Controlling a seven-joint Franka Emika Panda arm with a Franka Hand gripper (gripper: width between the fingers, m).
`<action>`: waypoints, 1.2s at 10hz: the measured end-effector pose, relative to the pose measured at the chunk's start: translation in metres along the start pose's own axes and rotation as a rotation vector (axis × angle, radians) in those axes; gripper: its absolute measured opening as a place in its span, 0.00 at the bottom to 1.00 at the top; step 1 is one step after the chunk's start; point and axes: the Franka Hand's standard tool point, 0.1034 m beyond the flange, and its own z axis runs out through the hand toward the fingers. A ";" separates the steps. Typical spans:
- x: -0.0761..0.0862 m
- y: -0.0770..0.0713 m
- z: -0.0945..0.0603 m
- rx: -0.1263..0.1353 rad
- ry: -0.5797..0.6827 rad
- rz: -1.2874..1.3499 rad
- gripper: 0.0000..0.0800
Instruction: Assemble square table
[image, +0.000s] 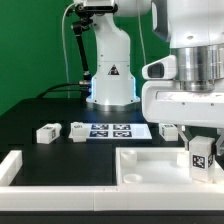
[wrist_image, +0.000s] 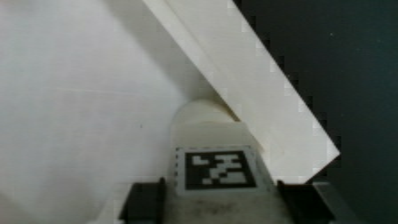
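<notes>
The white square tabletop (image: 150, 165) lies at the front, its raised rim (wrist_image: 240, 75) running across the wrist view. My gripper (image: 201, 160) hangs over its corner at the exterior view's right. It is shut on a white block leg (wrist_image: 217, 150) with a black-and-white tag, dark fingers (wrist_image: 150, 202) on either side. The leg's far end sits by the rim at the corner; whether it touches is hidden. Two loose legs (image: 47, 132) (image: 78, 130) lie at the left, and another white block (image: 168, 130) lies behind the tabletop.
The marker board (image: 111, 130) lies flat in the middle of the black table. A white fence bar (image: 12, 165) stands at the front left and runs along the front edge. The robot base (image: 110, 70) rises at the back before a green wall.
</notes>
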 end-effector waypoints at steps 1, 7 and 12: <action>0.000 0.000 0.000 0.001 -0.012 0.166 0.37; 0.000 -0.010 0.006 -0.006 -0.106 0.848 0.37; 0.003 -0.008 0.008 0.047 -0.062 0.276 0.79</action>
